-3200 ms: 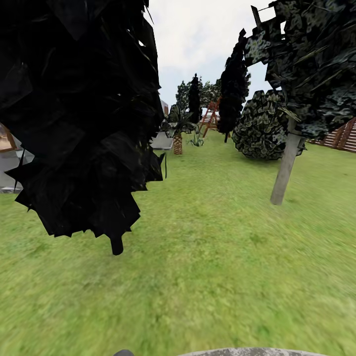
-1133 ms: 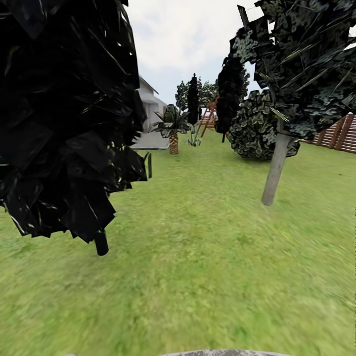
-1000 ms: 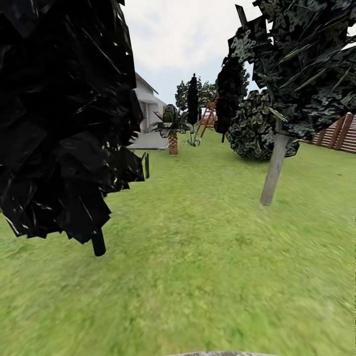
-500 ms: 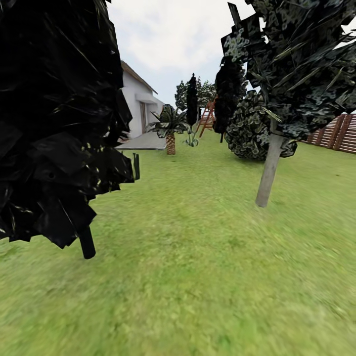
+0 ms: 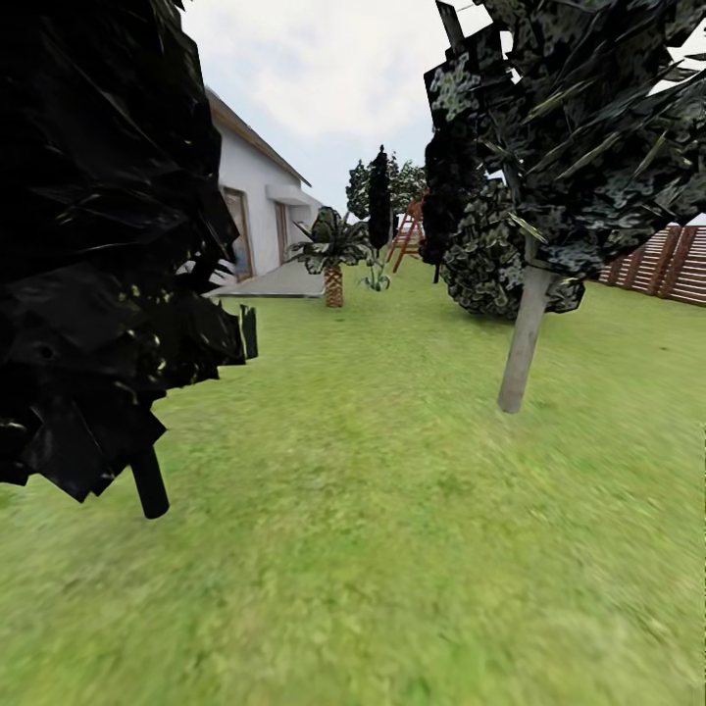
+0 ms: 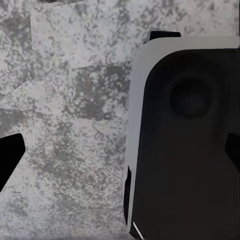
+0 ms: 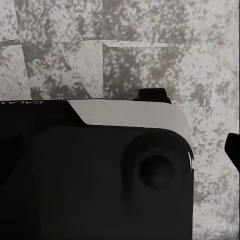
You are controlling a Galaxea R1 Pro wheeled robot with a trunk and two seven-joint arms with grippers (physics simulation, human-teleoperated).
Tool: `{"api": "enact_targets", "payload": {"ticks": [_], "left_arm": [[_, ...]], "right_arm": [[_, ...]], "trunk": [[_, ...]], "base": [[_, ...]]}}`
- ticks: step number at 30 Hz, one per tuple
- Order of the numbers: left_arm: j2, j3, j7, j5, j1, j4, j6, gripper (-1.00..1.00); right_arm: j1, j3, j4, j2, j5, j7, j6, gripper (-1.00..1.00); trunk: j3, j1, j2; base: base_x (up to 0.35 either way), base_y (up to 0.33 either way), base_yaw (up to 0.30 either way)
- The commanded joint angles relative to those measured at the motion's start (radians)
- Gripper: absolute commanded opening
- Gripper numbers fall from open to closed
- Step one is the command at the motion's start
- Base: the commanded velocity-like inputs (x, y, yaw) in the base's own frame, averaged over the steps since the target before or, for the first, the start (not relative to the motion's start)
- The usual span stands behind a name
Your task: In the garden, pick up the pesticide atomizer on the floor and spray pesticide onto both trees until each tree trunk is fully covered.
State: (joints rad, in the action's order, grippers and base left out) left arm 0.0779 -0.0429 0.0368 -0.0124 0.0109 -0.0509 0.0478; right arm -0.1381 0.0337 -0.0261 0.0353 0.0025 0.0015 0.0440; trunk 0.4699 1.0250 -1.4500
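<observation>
One tree (image 5: 549,147) with a pale grey-tan tree trunk (image 5: 520,343) stands at the right of the head view, rising from the floor (image 5: 392,529), a blurry green lawn that spreads across the garden. Its dark mottled crown hangs over the upper right. At the left, very close, looms a black cone-shaped tree (image 5: 98,245) on a thin black stem (image 5: 149,482). Behind it sits a white house (image 5: 250,211) with a paved patch in front, and further back a short palm (image 5: 333,255), a rounded bush (image 5: 480,255) and a brown slatted fence (image 5: 677,265) at the far right. Both wrist views show dark rounded robot housing against a mottled grey surface; I cannot tell whether either tool is apart or together.
</observation>
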Motion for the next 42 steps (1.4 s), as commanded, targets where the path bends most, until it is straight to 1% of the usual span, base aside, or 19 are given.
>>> {"api": "enact_targets", "payload": {"ticks": [1,5,6,8,9,12,16,18,19,22,23,25,26,27,28,31,36,40,42], "left_arm": [[0.0,0.0,0.0,0.001,0.0,-0.001,0.001,1.0],[-0.001,0.002,0.0,0.003,0.005,-0.008,0.009,1.0],[-0.001,0.005,-0.001,0.003,0.032,-0.041,0.012,1.0],[0.0,0.005,-0.001,0.004,0.047,-0.064,0.012,1.0],[0.001,0.007,-0.001,0.004,0.062,-0.107,0.013,1.0],[0.001,0.007,-0.001,0.005,0.077,-0.187,0.013,1.0],[-0.004,0.006,-0.001,0.004,0.092,-0.296,0.014,1.0],[-0.008,0.005,-0.001,0.003,0.101,-0.328,0.014,1.0],[-0.011,0.005,-0.001,0.002,0.12,-0.35,0.015,1.0],[-0.012,0.004,0.0,0.0,0.147,-0.364,0.016,1.0],[-0.011,0.003,-0.001,-0.003,0.158,-0.366,0.031,1.0],[-0.009,0.001,-0.002,-0.005,0.162,-0.363,0.059,1.0],[-0.008,0.0,-0.003,-0.005,0.164,-0.36,0.096,1.0],[-0.007,0.0,-0.003,-0.003,0.162,-0.357,0.154,1.0],[-0.005,0.0,-0.002,-0.004,0.159,-0.354,0.183,1.0],[-0.002,-0.004,-0.001,-0.006,0.156,-0.326,0.228,1.0],[-0.001,-0.008,0.0,-0.008,0.155,-0.287,0.249,1.0],[-0.003,-0.006,0.0,-0.009,0.155,-0.275,0.254,1.0],[-0.005,-0.005,0.0,-0.008,0.155,-0.273,0.255,1.0]], "right_arm": [[0.0,0.0,0.0,0.0,0.0,0.0,0.0,1.0],[0.0,-0.001,0.0,0.0,0.0,0.001,0.0,1.0],[0.0,-0.001,-0.001,-0.003,0.0,0.002,0.002,1.0],[0.0,-0.001,-0.006,-0.007,0.0,0.002,0.003,1.0],[0.0,0.0,-0.036,-0.025,0.0,0.002,0.003,1.0],[0.0,0.0,-0.152,-0.066,0.001,0.0,0.005,1.0],[0.0,0.002,-0.331,-0.139,0.0,-0.001,0.039,1.0],[0.0,0.003,-0.388,-0.153,-0.001,0.0,0.068,1.0],[0.0,0.004,-0.438,-0.161,-0.001,0.0,0.108,1.0],[0.0,0.004,-0.48,-0.165,-0.003,0.0,0.166,1.0],[0.0,0.004,-0.492,-0.163,-0.004,0.001,0.204,1.0],[0.0,0.003,-0.496,-0.161,-0.004,0.001,0.225,1.0],[0.0,0.001,-0.496,-0.159,-0.004,0.001,0.239,1.0],[0.0,0.0,-0.491,-0.157,-0.003,0.0,0.252,1.0],[0.0,0.0,-0.484,-0.156,-0.004,0.001,0.257,1.0],[0.0,0.0,-0.465,-0.155,-0.006,0.001,0.262,1.0],[0.0,-0.001,-0.45,-0.153,-0.007,0.004,0.264,1.0],[0.0,-0.001,-0.447,-0.126,-0.006,0.003,0.264,1.0],[0.0,-0.002,-0.446,-0.119,-0.005,0.002,0.264,1.0]], "trunk": [[0.0,0.0,0.0],[0.0,0.0,0.0],[0.0,0.0,0.0],[0.0,0.0,0.0],[0.0,0.0,0.0],[0.0,0.0,0.0],[0.0,0.0,0.0],[0.0,0.0,0.0],[0.0,0.0,0.0],[0.0,0.0,0.0],[0.0,0.0,0.0],[0.0,0.0,0.0],[0.0,0.0,0.0],[0.0,0.0,0.0],[0.0,0.0,0.0],[0.0,0.0,0.0],[0.0,0.0,0.0],[0.0,0.0,0.0],[0.0,0.0,0.0]], "base": [[0.088,-0.27,0.0],[0.088,-0.27,0.0],[0.098,-0.27,0.0],[0.108,-0.27,0.0],[0.132,-0.269,0.0],[0.147,-0.266,0.0],[0.163,-0.256,0.0],[0.171,-0.249,0.0],[0.177,-0.244,0.0],[0.201,-0.226,0.0],[0.223,-0.207,0.0],[0.227,-0.203,0.0],[0.232,-0.198,0.0],[0.235,-0.193,0.0],[0.237,-0.19,0.0],[0.24,-0.184,0.0],[0.263,-0.172,0.0],[0.166,-0.092,0.057],[0.028,-0.015,0.229]]}}
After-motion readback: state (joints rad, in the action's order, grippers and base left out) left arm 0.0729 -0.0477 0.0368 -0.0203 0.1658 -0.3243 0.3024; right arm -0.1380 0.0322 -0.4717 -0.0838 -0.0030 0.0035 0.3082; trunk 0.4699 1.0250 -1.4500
